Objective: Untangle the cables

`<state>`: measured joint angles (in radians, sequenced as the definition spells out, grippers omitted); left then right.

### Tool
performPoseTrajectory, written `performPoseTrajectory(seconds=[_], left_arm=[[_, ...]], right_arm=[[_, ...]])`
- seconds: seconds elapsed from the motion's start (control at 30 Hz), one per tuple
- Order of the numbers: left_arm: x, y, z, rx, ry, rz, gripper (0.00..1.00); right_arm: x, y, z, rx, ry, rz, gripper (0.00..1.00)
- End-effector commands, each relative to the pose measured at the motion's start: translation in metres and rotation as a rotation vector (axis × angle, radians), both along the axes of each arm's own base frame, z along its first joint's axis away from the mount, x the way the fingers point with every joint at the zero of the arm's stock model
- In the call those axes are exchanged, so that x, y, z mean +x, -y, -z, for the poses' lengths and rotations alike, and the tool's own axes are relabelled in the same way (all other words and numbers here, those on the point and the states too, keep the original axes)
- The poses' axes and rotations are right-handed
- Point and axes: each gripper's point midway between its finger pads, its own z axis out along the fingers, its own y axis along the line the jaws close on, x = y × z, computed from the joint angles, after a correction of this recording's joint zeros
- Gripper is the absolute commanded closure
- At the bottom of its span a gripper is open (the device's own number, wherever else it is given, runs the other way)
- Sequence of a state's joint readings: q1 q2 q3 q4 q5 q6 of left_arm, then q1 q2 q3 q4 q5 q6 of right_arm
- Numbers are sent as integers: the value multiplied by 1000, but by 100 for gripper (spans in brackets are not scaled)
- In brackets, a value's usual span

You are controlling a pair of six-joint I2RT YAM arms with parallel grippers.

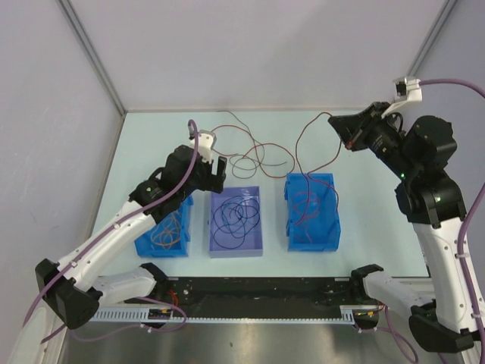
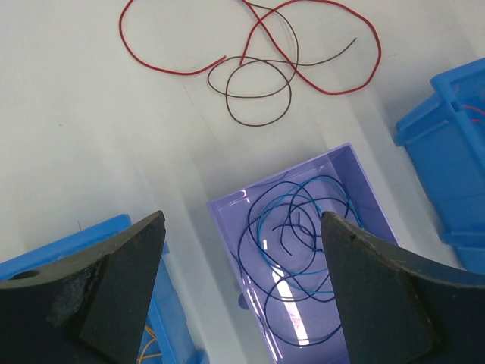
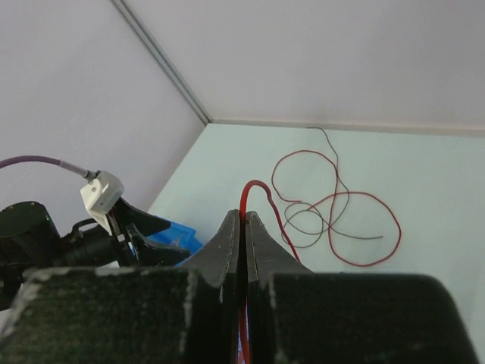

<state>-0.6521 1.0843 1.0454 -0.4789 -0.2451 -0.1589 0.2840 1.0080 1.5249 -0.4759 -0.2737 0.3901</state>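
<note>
Over the worktop (image 1: 151, 152), holds the left gripper (image 2: 242, 220) wide, empty, above the purple bin's (image 1: 236, 252) far-left corner; pinches a red cable (image 3: 255, 183) in the right gripper (image 3: 243, 216), raised beyond the right blue bin (image 1: 314, 243); other cables (image 2: 292, 72) looped mid-worktop, dark cables (image 2: 295, 220) inside the purple bin.

Open over bare table (image 1: 151, 144) back-left; blocked mid-back by loose cables (image 2: 258, 123), further right by red cable (image 3: 242, 199) strung from right gripper (image 1: 333, 121) into right blue bin (image 1: 312, 241); tight between bins (image 1: 236, 252).
</note>
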Motion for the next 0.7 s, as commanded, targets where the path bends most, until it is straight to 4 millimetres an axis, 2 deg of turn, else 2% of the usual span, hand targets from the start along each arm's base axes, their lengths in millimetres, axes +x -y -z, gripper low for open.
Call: performPoseTrajectory(seconds=[0.0, 0.1, 0.13, 0.2, 0.23, 0.37, 0.5, 0.67], left_arm=[[-5, 4, -10, -52, 17, 13, 12], [-9, -1, -11, -53, 24, 7, 12], [-11, -2, -7, -49, 18, 5, 12], [-12, -5, -6, -48, 24, -3, 11], [-13, -6, -2, -44, 20, -5, 11], [-13, -5, 2, -46, 12, -5, 12], [-12, -6, 5, -40, 7, -11, 12], [-13, -8, 3, -40, 16, -15, 12]], right_arm=[[-2, 15, 31, -24, -66, 81, 100], [-1, 23, 54, -34, -121, 125, 100], [2, 23, 71, -42, -162, 130, 100], [1, 21, 82, -31, -187, 125, 100], [3, 19, 96, -35, -217, 123, 100], [8, 17, 123, -28, -274, 129, 100], [15, 25, 149, -22, -335, 208, 100], [11, 34, 175, -8, -368, 264, 100]])
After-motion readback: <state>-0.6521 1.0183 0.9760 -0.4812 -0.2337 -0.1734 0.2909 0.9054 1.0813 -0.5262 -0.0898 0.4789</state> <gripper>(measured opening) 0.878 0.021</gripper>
